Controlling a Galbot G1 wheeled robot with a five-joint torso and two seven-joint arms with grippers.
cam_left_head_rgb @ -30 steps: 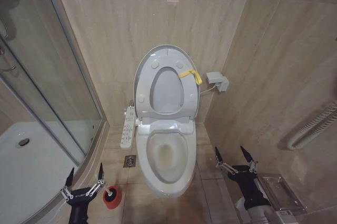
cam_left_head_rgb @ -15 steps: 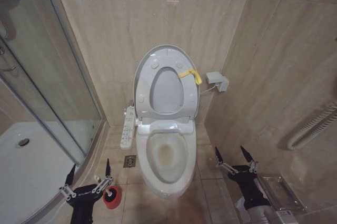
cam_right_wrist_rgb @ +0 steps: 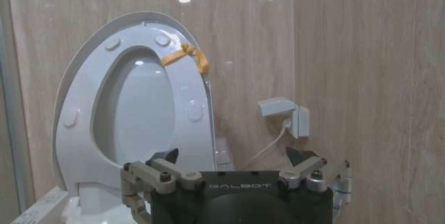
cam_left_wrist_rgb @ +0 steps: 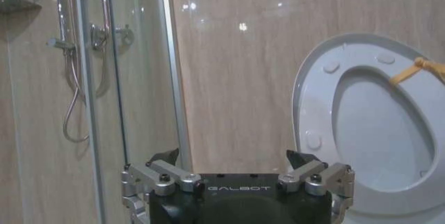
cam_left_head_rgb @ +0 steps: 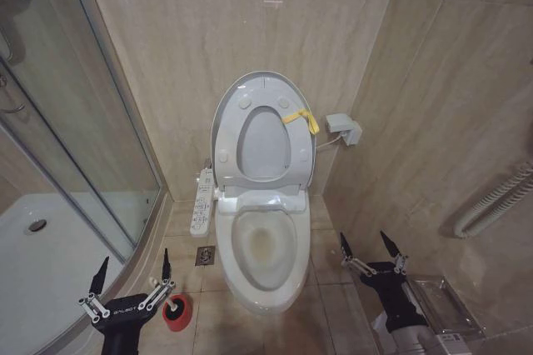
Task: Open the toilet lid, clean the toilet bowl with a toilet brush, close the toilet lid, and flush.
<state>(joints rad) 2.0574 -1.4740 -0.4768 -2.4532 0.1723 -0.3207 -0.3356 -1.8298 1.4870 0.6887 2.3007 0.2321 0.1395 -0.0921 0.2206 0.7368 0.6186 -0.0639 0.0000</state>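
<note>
The toilet lid (cam_left_head_rgb: 263, 147) stands raised against the back wall with the seat ring up in front of it; a yellow band (cam_left_head_rgb: 301, 119) hangs from the ring. Below it the toilet bowl (cam_left_head_rgb: 265, 247) lies uncovered, stained yellowish inside. My left gripper (cam_left_head_rgb: 135, 259) is open low at the bowl's left, right beside a red cup holder (cam_left_head_rgb: 176, 312). A pale handle sticks out of the cup's mouth; that is the toilet brush. My right gripper (cam_left_head_rgb: 364, 240) hangs open to the right of the bowl. Both wrist views face the raised lid (cam_left_wrist_rgb: 382, 125) (cam_right_wrist_rgb: 135, 114).
A glass shower screen (cam_left_head_rgb: 75, 122) and white shower tray (cam_left_head_rgb: 50, 263) close off the left. A control panel (cam_left_head_rgb: 201, 201) juts from the toilet's left side, with a floor drain (cam_left_head_rgb: 205, 255) below. A wall box (cam_left_head_rgb: 343, 128), hose (cam_left_head_rgb: 500, 197) and clear holder (cam_left_head_rgb: 441, 305) line the right.
My left gripper has shifted a little to the left. The right arm and the toilet have not moved.
</note>
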